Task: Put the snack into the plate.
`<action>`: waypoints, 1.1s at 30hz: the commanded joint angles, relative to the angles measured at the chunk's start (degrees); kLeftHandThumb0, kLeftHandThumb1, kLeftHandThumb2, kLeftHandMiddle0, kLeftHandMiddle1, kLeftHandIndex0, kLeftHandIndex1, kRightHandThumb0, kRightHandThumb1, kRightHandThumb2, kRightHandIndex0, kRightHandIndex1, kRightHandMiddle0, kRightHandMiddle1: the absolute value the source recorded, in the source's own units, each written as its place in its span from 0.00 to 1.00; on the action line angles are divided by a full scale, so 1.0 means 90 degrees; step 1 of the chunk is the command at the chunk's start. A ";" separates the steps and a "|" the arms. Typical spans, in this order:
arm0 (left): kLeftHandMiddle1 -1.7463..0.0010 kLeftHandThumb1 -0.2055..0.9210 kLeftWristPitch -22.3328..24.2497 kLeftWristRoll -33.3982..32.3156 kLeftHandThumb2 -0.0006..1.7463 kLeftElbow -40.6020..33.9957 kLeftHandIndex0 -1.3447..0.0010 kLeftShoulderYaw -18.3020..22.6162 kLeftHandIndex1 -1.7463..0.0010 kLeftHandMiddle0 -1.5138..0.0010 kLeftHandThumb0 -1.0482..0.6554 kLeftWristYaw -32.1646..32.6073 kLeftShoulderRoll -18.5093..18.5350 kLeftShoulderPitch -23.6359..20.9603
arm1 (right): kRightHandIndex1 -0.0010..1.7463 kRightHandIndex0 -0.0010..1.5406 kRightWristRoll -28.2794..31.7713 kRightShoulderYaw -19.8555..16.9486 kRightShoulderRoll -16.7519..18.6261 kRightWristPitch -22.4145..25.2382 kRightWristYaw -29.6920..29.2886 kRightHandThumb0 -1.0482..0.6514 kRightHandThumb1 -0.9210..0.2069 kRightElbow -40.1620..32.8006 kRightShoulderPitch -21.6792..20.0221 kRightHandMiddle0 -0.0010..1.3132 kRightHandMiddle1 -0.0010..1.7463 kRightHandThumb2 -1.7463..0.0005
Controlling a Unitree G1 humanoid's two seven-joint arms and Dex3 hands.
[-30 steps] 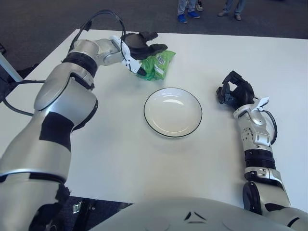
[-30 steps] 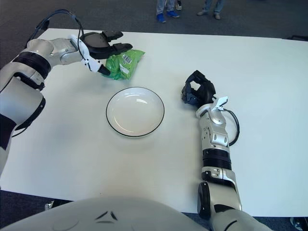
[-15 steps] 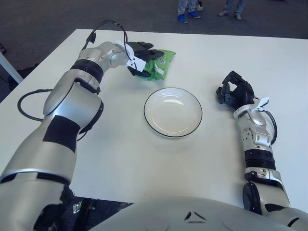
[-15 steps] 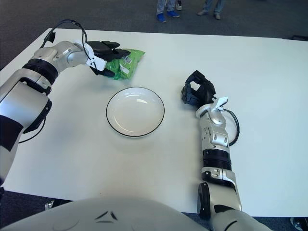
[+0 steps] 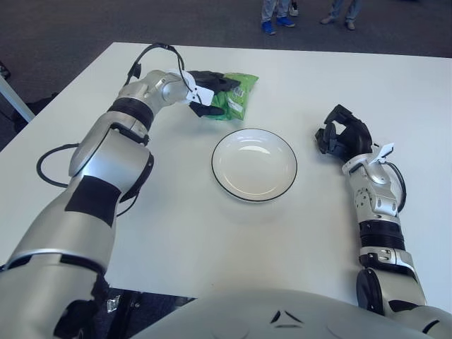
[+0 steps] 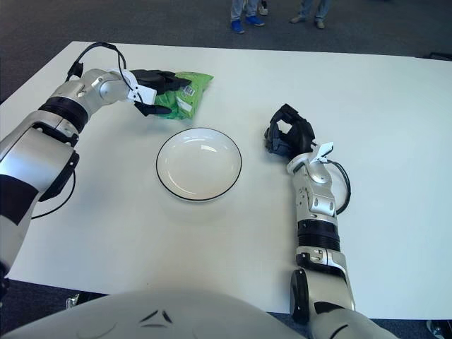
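A green snack bag [image 5: 239, 92] lies on the white table [image 5: 198, 240], behind and to the left of the empty white plate with a dark rim [image 5: 216, 169]. My left hand [image 5: 214, 94] is at the bag's left end, black fingers laid over its top and thumb against its near edge, closed on it. The bag still touches the table. My right hand [image 5: 342, 135] shows to the right of the plate, fingers curled and holding nothing.
A black cable [image 5: 152, 51] loops off my left forearm. People's feet [image 5: 275, 25] stand on the dark floor beyond the table's far edge. The table's left edge runs close to my left arm.
My left hand came down from just above the bag and its fingers closed around the bag's left end. The bag shifted slightly. The right arm has not moved.
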 commanded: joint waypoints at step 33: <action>0.93 1.00 -0.1988 -0.0087 0.54 -0.1524 1.00 0.0135 1.00 0.91 0.02 -0.0173 0.1666 0.1543 | 1.00 0.83 0.0062 0.0121 0.0134 0.0296 0.0012 0.35 0.47 -0.0020 0.0483 0.42 1.00 0.30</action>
